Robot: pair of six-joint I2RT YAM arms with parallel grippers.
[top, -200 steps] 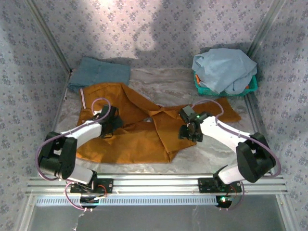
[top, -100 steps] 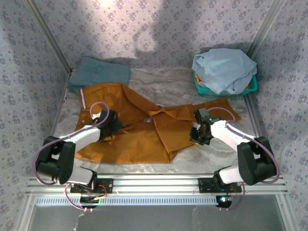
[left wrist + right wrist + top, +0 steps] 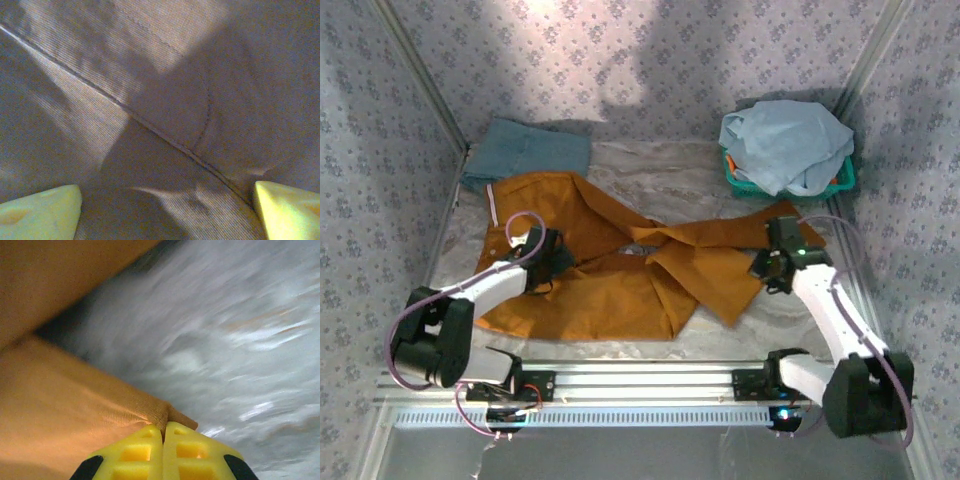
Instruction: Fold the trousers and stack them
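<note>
Trousers [image 3: 582, 300] edge sits clenched in right end effector [image 3: 163, 429]; left end effector [image 3: 162, 210] spread wide.

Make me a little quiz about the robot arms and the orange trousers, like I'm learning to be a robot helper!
1. True or false: the right gripper is shut on an edge of the trousers.
2. Pick one: what lies in the green basket at the far right corner?
A. a pale blue garment
B. a pair of shoes
C. a stack of plates
3. Fill the gap: the left gripper is over the trousers with its jaws ____.

Key: 1 true; 2 A; 3 open.
</note>
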